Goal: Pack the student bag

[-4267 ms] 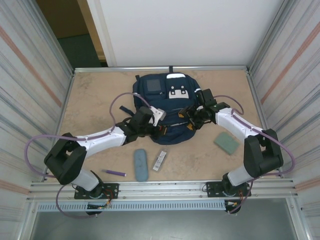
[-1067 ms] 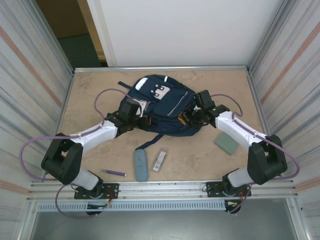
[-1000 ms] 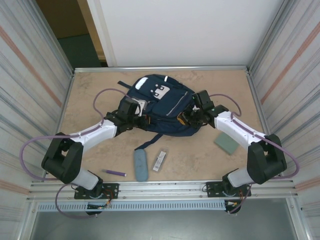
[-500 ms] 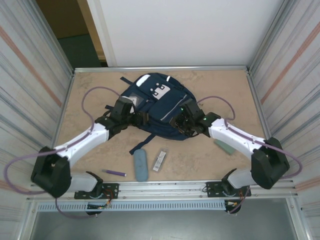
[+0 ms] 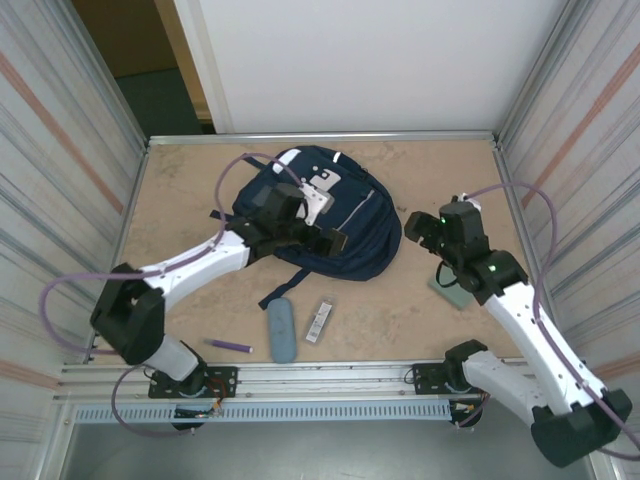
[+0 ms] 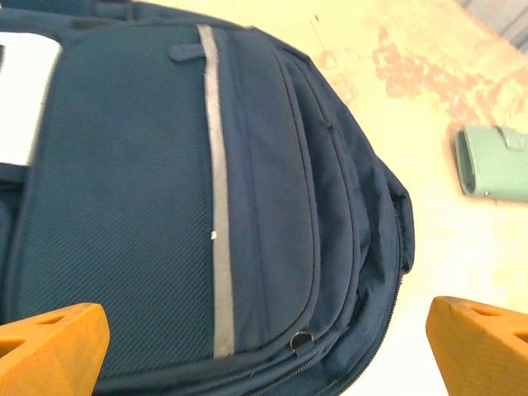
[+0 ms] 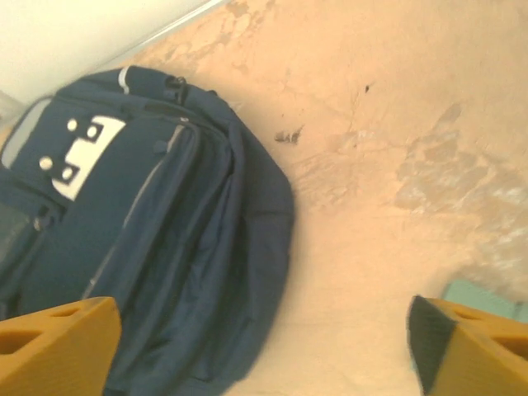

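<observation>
Hanging over the student bag (image 5: 345,215), which lies flat in the upper middle of the worktop (image 5: 180,200), the left hand (image 5: 328,240) shows in the top view with its jaws spread. The right hand (image 5: 415,228) hangs just right of the bag, apart from it. Loose things lie lower in the frame: a grey-blue case (image 5: 282,329), a small white item (image 5: 319,320), a purple pen (image 5: 230,345), and a green wallet (image 5: 448,290) partly under the right arm.

From the left wrist, the left hand (image 6: 264,342) is wide open and empty above the bag (image 6: 148,206). A zip pull (image 6: 299,338) sits low in the frame, and the pockets look zipped shut.

From the right wrist, the right hand (image 7: 264,346) is likewise open and holds nothing, with the bag (image 7: 148,247) at the left.

The likely trouble is that the soft fabric bunches or slides if one hand tugs a zip while nothing pins the bag. A sweep of the right arm could also push the wallet away.
</observation>
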`<state>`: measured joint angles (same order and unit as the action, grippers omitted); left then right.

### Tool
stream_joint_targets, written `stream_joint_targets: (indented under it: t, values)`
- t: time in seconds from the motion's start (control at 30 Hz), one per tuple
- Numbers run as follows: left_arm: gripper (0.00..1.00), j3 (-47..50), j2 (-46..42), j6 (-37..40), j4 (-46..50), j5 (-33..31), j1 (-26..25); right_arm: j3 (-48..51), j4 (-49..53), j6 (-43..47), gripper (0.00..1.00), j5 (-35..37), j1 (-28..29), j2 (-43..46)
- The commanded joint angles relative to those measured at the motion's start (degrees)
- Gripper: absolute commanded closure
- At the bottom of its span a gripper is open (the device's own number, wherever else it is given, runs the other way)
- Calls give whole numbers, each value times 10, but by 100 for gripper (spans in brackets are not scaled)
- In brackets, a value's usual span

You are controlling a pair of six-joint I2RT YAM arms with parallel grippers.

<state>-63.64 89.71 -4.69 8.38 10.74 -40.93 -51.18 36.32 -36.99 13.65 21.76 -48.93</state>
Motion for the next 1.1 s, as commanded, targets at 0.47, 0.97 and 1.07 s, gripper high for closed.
stream_joint_targets:
  t: [0.47, 0.97, 1.07]
  values:
    - [8, -227, 212, 52, 93, -109, -61, 56, 66, 98, 4, -132, -66, 14]
    - [82, -337, 323, 11, 186, -303, -87, 67, 44, 76, 5, -187, -80, -16]
    - [100, -329, 316, 38, 176, -256, -87, 65, 45, 71, 5, -197, -81, -23]
